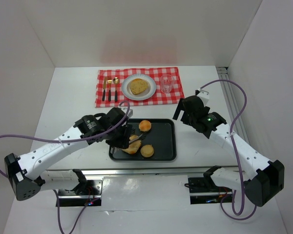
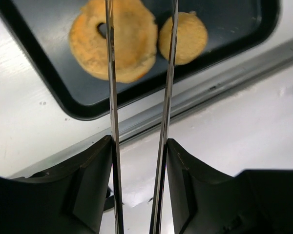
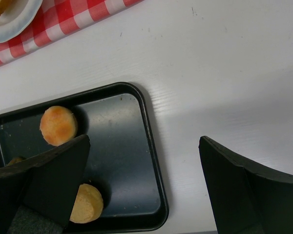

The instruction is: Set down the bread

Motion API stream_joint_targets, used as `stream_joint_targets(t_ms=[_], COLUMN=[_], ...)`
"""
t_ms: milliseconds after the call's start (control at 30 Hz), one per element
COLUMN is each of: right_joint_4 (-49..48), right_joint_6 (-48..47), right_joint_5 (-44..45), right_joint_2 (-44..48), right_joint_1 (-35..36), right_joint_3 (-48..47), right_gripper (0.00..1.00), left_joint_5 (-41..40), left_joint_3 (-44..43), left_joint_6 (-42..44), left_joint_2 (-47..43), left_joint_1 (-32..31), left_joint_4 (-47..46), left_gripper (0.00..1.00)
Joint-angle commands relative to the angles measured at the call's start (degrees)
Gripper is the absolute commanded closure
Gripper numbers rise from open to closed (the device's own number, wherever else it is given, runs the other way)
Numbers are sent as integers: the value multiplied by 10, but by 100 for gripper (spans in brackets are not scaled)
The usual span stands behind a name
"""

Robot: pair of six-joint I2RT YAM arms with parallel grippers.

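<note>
A black tray [image 1: 166, 141] holds a ring-shaped bread [image 1: 132, 146], a flat bun [image 1: 147, 150] and a round roll [image 1: 145, 126]. My left gripper [image 1: 123, 132] is over the tray's left side, part open, holding a pair of thin metal tongs [image 2: 112, 122]. In the left wrist view the gripper [image 2: 139, 146] points the tongs at the ring bread [image 2: 132, 48]: one arm crosses it and the other runs between it and the bun [image 2: 185, 36]. My right gripper [image 1: 188, 111] is open and empty, above the table right of the tray [image 3: 154, 146].
A red checked cloth [image 1: 102, 95] at the back carries a white plate [image 1: 147, 92] with a flat bread [image 1: 138, 86], a glass [image 1: 167, 84] and cutlery [image 1: 110, 88]. White walls enclose the table. The right wrist view shows the roll [image 3: 58, 126] and bun [image 3: 88, 204].
</note>
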State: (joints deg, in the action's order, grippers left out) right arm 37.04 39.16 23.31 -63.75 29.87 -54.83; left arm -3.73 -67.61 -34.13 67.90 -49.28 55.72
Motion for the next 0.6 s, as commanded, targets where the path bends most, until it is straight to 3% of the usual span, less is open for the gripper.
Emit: stream_joint_targets(t_ms=[0, 567], right_joint_4=[-6, -11], right_joint_6=[6, 0], right_joint_5=[5, 0], right_joint_2=[6, 6], right_joint_1=[5, 5], right_joint_3=[-2, -7], right_gripper=[0, 0], left_joint_5=[-62, -31], left_joint_3=[17, 49], left_joint_6=[-73, -51], left_joint_2=[-14, 58], left_joint_1=[0, 16], left_joint_4=[-8, -155], left_gripper=[42, 37])
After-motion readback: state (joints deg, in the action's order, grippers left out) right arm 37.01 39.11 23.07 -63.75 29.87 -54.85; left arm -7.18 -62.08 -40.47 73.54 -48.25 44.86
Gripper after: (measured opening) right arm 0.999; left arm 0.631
